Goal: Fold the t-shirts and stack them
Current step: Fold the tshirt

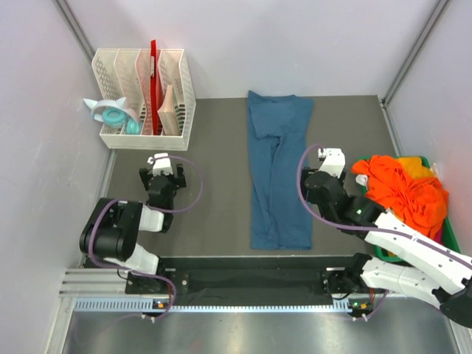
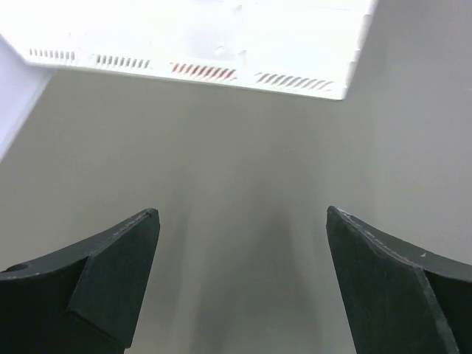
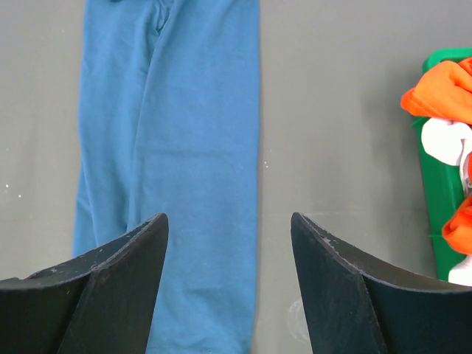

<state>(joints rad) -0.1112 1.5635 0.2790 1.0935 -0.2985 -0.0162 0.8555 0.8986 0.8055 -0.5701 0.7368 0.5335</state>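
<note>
A teal-blue t-shirt [image 1: 279, 169] lies in a narrow strip down the centre of the grey mat [image 1: 214, 147], with bare mat on either side. Orange t-shirts [image 1: 402, 188] fill the green bin [image 1: 451, 237] at the right edge. The right gripper [image 3: 228, 217] hovers over the strip's right edge, jaws apart and empty. At lower left, the left gripper [image 2: 243, 214] gapes wide, empty, over bare mat below the white rack [image 1: 144, 96].

Far-left rack, right-hand bin
White slotted rack [image 1: 147, 140] on the grey worktop [image 1: 214, 184] holds an upright red panel [image 1: 154, 74] and a tan piece [image 1: 168, 107]; teal-and-white object [image 1: 112, 113] just left; green bin [image 3: 434, 214] at right.
</note>
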